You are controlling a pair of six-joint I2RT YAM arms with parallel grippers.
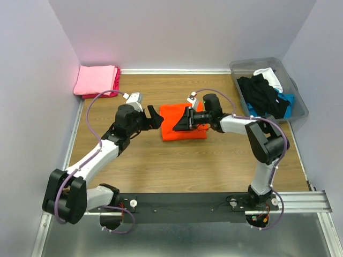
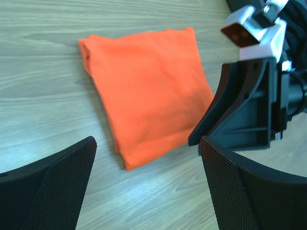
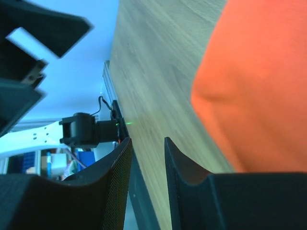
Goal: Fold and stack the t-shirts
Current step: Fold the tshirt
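Near our edge of the wooden surface point(image 1: 161, 166), both arms reach inward toward one orange t-shirt point(image 1: 182, 134). It lies mid-surface, folded into a tidy, slightly skewed rectangle, with its layered edges showing along one side. The left arm point(image 1: 102, 152) holds its jaws wide apart just short of the shirt's left edge, touching nothing; we judge it is poised to take the bundle. The right arm point(image 1: 262, 142) hangs its jaws low over the cloth, with a narrow slit between them and nothing in it, moving above the shirt without touching it. Beyond, in the far left corner, a pink t-shirt point(image 1: 96, 79) rests folded on a magenta t-shirt point(image 1: 116, 80), which we take for the destination stack. At far right, a grey bin point(image 1: 252, 64) holds a black t-shirt point(image 1: 260, 93), a white t-shirt point(image 1: 270, 77) and a blue t-shirt point(image 1: 286, 101), heaped and not yet folded.
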